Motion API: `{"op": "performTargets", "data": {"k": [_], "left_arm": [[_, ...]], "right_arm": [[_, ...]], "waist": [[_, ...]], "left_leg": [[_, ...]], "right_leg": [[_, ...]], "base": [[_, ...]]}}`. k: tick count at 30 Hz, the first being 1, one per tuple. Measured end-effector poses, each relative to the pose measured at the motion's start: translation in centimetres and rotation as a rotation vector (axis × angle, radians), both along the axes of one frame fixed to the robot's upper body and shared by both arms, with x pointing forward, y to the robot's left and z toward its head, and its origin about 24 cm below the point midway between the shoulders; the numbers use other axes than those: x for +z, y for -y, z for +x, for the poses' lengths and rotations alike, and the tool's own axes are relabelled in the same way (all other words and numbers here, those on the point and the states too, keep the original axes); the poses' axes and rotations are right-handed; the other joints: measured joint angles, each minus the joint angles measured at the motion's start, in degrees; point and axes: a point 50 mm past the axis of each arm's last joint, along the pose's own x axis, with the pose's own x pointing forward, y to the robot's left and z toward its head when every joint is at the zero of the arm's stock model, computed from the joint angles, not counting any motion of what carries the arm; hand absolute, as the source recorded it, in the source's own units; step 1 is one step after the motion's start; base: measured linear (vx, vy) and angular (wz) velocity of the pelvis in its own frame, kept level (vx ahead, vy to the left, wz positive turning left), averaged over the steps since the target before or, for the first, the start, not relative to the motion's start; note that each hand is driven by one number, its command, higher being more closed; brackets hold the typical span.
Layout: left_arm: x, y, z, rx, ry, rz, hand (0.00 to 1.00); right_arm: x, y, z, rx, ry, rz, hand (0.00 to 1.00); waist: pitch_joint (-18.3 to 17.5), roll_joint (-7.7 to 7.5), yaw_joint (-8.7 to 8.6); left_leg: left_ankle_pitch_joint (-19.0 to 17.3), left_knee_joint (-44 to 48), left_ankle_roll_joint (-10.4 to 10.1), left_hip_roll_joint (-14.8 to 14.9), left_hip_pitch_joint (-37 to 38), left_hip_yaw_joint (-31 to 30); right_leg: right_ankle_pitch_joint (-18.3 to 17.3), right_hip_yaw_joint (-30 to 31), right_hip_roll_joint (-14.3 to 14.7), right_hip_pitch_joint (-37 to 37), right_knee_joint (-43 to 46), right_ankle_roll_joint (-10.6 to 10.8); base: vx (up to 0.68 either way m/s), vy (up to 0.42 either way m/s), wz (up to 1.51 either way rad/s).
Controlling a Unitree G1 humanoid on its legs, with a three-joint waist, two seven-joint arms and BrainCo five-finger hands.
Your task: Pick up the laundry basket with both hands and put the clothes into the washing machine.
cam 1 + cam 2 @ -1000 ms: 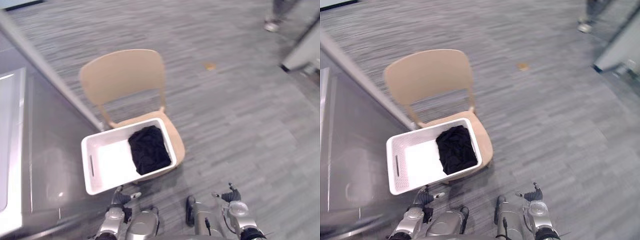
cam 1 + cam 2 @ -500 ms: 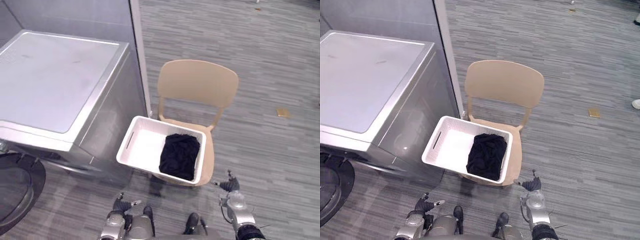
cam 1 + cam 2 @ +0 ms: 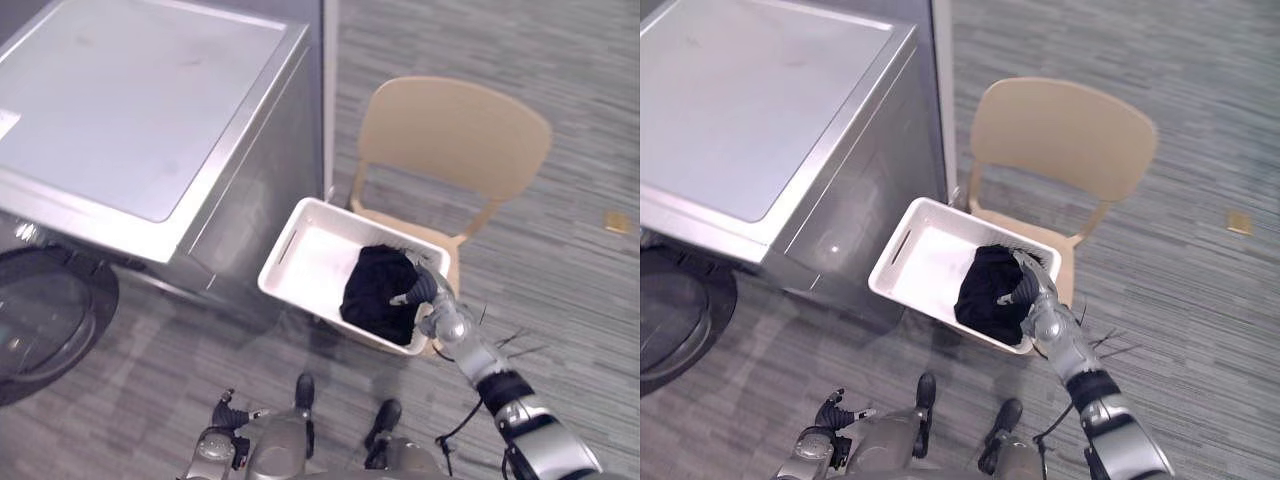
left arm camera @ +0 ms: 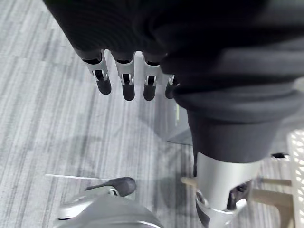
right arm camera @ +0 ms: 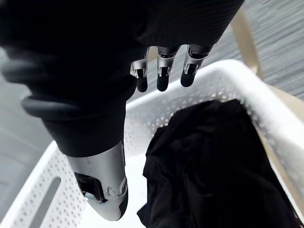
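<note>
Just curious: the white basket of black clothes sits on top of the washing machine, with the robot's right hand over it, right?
Not quite. The white basket of black clothes sits on the beige chair beside the washing machine, not on top of it, as the left eye view shows. The right hand is over it.

Office-like room, laundry corner: grey striped carpet (image 3: 580, 300), silver washing machine (image 3: 150, 110), beige plastic chair (image 3: 455, 130).

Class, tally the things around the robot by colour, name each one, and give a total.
White: 1, laundry basket
Black: 1, clothes
Beige: 2, chair and floor scrap
Silver-grey: 1, washing machine
Total: 5
</note>
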Motion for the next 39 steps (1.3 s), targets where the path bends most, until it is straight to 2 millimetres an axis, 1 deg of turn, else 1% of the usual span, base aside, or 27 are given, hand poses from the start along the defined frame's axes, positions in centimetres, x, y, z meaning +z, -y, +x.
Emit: {"op": "performTargets", "data": {"k": [2,3,4,5,6,7,9,10,11,14,15,16,18,19,20,22,25,28,29,31,32,33,34,36,37,38,39], "left_arm": [[0.4,-0.1,0.8,0.021,0.038,-0.007,0.00],[0.7,0.0,1.5,0.035,0.066,-0.015,0.00],[0.9,0.1,2.0,0.046,0.082,-0.025,0.00],[1.0,0.1,2.2,0.050,0.089,-0.026,0.00],[1.3,0.0,2.5,0.056,0.110,-0.029,0.00],[1.4,0.0,2.7,0.062,0.125,-0.035,0.00],[1.6,0.1,3.0,0.071,0.140,-0.047,0.00],[1.8,0.1,3.6,0.075,0.158,-0.053,0.00],[2.0,0.2,4.0,0.079,0.169,-0.056,0.00],[2.8,0.7,5.8,0.091,0.222,-0.079,0.00],[3.3,1.2,6.7,0.090,0.245,-0.094,0.00],[3.4,1.4,7.0,0.087,0.254,-0.101,0.00],[4.3,2.6,8.5,0.070,0.299,-0.129,0.00],[5.0,3.4,9.5,0.057,0.339,-0.146,0.00],[5.2,3.6,9.7,0.051,0.348,-0.150,0.00],[6.2,4.3,10.8,0.031,0.399,-0.166,0.00],[6.7,5.0,11.3,0.016,0.425,-0.180,0.00],[6.6,5.4,11.3,-0.008,0.421,-0.180,0.00],[6.6,5.5,11.3,-0.009,0.416,-0.182,0.00],[6.4,5.4,11.0,-0.008,0.406,-0.177,0.00],[6.3,5.3,10.9,-0.007,0.402,-0.175,0.00],[5.9,4.9,10.4,-0.002,0.385,-0.166,0.00],[5.7,4.7,10.2,0.000,0.375,-0.161,0.00],[5.2,3.4,9.3,0.007,0.345,-0.124,0.00],[4.8,2.7,8.8,0.012,0.322,-0.108,0.00],[4.7,2.6,8.6,0.013,0.315,-0.105,0.00],[4.2,2.1,7.8,0.016,0.282,-0.099,0.00]], "right_arm": [[1.3,0.8,1.5,-0.018,0.011,-0.058,0.00],[2.2,1.5,2.4,-0.041,0.012,-0.098,0.00],[2.6,2.3,2.9,-0.068,0.000,-0.133,0.00],[2.7,2.7,3.1,-0.082,-0.007,-0.147,0.00],[3.2,3.5,3.6,-0.113,-0.016,-0.177,0.00],[3.9,4.0,4.0,-0.141,-0.017,-0.190,0.00],[5.0,4.8,4.4,-0.170,0.002,-0.206,0.00],[6.0,5.5,4.8,-0.200,0.020,-0.219,0.00],[6.6,5.9,5.0,-0.219,0.031,-0.225,0.00],[8.1,6.6,5.5,-0.259,0.067,-0.241,0.00],[8.8,6.5,5.7,-0.272,0.099,-0.244,1.00],[9.1,6.4,5.8,-0.274,0.108,-0.245,1.00],[9.8,6.1,6.1,-0.273,0.130,-0.255,1.00],[10.5,5.7,6.4,-0.261,0.156,-0.264,1.00],[10.9,5.4,6.5,-0.256,0.167,-0.266,1.00],[12.2,4.4,6.9,-0.225,0.212,-0.263,1.00],[12.3,3.1,7.0,-0.186,0.228,-0.208,1.00],[11.6,1.8,6.8,-0.139,0.215,-0.160,1.00],[11.5,0.9,6.7,-0.113,0.219,-0.123,1.00],[11.8,-0.4,6.3,-0.057,0.255,-0.067,1.00],[12.0,-0.7,6.1,-0.043,0.271,-0.054,1.00],[12.3,-1.3,5.7,-0.016,0.303,-0.025,1.00],[12.5,-1.4,5.5,-0.006,0.324,0.000,1.00],[13.6,-1.8,4.4,0.013,0.417,0.112,1.00],[13.7,-1.7,3.8,0.005,0.447,0.181,1.00],[13.7,-1.7,3.7,0.002,0.450,0.197,1.00],[13.2,-1.5,3.0,-0.008,0.453,0.262,1.00]], "waist": [[2.2,0.15,1.03],[4.2,0.78,1.47],[5.3,1.48,1.90],[5.6,1.78,2.22],[6.8,2.31,2.71],[7.9,2.71,2.85],[9.0,3.46,2.84],[9.9,3.97,2.77],[10.2,4.23,2.71],[10.4,4.35,2.64],[10.4,4.32,2.46],[10.5,4.33,2.42],[10.5,4.33,2.26],[10.5,4.30,2.04],[10.5,4.28,1.92],[10.5,4.26,1.04],[10.5,4.26,0.78],[10.5,4.23,0.83],[10.5,4.20,0.78],[10.7,3.96,0.50],[10.6,3.95,0.22],[10.6,3.86,-0.69],[10.5,3.74,-0.93],[9.8,2.62,-1.28],[9.4,2.10,-1.46],[9.4,1.98,-1.50],[8.6,1.31,-1.92]], "left_leg": [[1.2,-0.6,-0.2,0.0,-2.0,-1.2],[2.4,-1.5,-0.2,-0.1,-2.8,-2.3],[3.2,-2.0,-0.2,-0.2,-3.7,-3.2],[3.5,-2.1,-0.2,-0.2,-4.4,-3.6],[4.0,-2.3,-0.2,-0.2,-5.4,-3.9],[4.7,-2.8,-0.8,-0.2,-6.0,-4.0],[5.7,-4.1,-0.5,-0.2,-6.8,-4.3],[6.8,-5.4,-0.5,-0.2,-7.8,-4.7],[7.4,-6.2,-0.5,-0.1,-8.3,-4.7],[8.7,-8.1,-0.9,0.2,-11.8,-5.0],[9.0,-8.3,-0.9,0.2,-12.9,-5.0],[9.1,-8.3,-0.9,0.1,-13.1,-4.9],[9.2,-8.2,-1.0,0.0,-13.7,-4.4],[9.2,-8.2,-1.0,0.0,-14.2,-4.2],[9.2,-8.2,-1.0,0.0,-14.4,-4.0],[9.5,-8.5,-1.3,0.2,-14.7,-3.6],[10.0,-8.7,-1.9,0.6,-14.4,-3.3],[10.0,-8.8,-1.9,1.2,-13.7,-2.9],[10.0,-8.7,-2.0,1.3,-13.0,-2.6],[10.0,-8.8,-1.9,1.4,-10.4,-1.7],[10.0,-8.8,-1.9,1.4,-9.5,-1.7],[10.0,-8.8,-1.9,1.4,-8.0,-1.7],[10.0,-8.8,-1.9,1.4,-7.2,-1.8],[9.9,-9.7,-2.0,1.9,-4.9,-1.9],[9.9,-10.6,-2.0,2.3,-3.6,-2.0],[9.9,-10.8,-2.0,2.3,-3.2,-2.0],[9.8,-11.2,-2.0,2.5,-2.1,-2.1]], "right_leg": [[0.4,-0.6,0.1,-1.6,-0.2,-0.3],[0.6,-1.5,0.1,-2.1,-0.3,-0.5],[0.6,-2.0,0.0,-2.8,0.0,-0.5],[0.6,-2.0,0.0,-3.6,0.3,-0.5],[0.6,-2.1,0.0,-4.5,0.5,-0.5],[0.6,-2.0,-0.1,-5.4,0.9,-0.5],[0.6,-2.1,-0.4,-7.1,1.8,-0.6],[0.5,-2.0,-0.7,-9.0,2.6,-0.7],[0.5,-2.0,-0.8,-10.0,3.1,-0.7],[0.0,-1.9,-1.2,-15.3,5.6,-1.2],[-0.6,-1.9,-1.8,-17.0,7.1,-1.4],[-0.8,-1.8,-1.9,-17.6,7.7,-1.4],[-2.0,-1.5,-2.8,-19.3,10.3,-1.5],[-2.6,-1.2,-3.1,-20.4,11.6,-1.7],[-2.8,-1.0,-3.1,-20.8,12.1,-1.8],[-3.7,-0.4,-3.4,-22.3,13.8,-2.0],[-4.4,-0.3,-3.4,-22.8,15.0,-2.5],[-4.5,0.2,-3.0,-22.5,15.5,-2.7],[-4.5,0.7,-2.9,-22.1,15.5,-2.7],[-4.5,1.6,-2.7,-19.9,15.1,-2.7],[-4.5,1.6,-2.6,-19.0,14.9,-2.7],[-4.5,1.6,-2.4,-16.9,13.9,-2.7],[-4.5,1.7,-2.2,-16.0,13.4,-2.7],[-4.4,2.4,-0.8,-13.2,10.8,-2.5],[-4.3,2.4,-0.3,-12.0,10.1,-2.4],[-4.3,2.4,-0.2,-11.7,10.0,-2.4],[-4.3,2.2,0.2,-10.4,9.4,-2.4]], "base": [[-0.08,0.017,0.40],[-0.11,0.018,0.50],[-0.11,0.020,0.44],[-0.09,0.023,0.32],[-0.08,0.020,0.16],[-0.08,0.016,0.10],[-0.09,0.012,0.02],[-0.09,0.012,0.00],[-0.09,0.007,-0.03],[-0.07,-0.018,-0.01],[-0.04,-0.024,0.01],[-0.04,-0.021,0.01],[-0.04,-0.029,-0.01],[-0.03,-0.026,-0.05],[-0.03,-0.035,-0.09],[-0.04,-0.049,-0.08],[-0.01,-0.057,-0.06],[0.02,-0.050,-0.07],[0.03,-0.051,-0.18],[0.02,-0.052,-0.17],[0.02,-0.044,-0.01],[0.01,-0.036,0.04],[0.01,-0.044,0.00],[-0.01,-0.063,-0.10],[-0.01,-0.049,-0.07],[0.00,-0.045,0.01],[0.02,-0.045,0.06]]}}
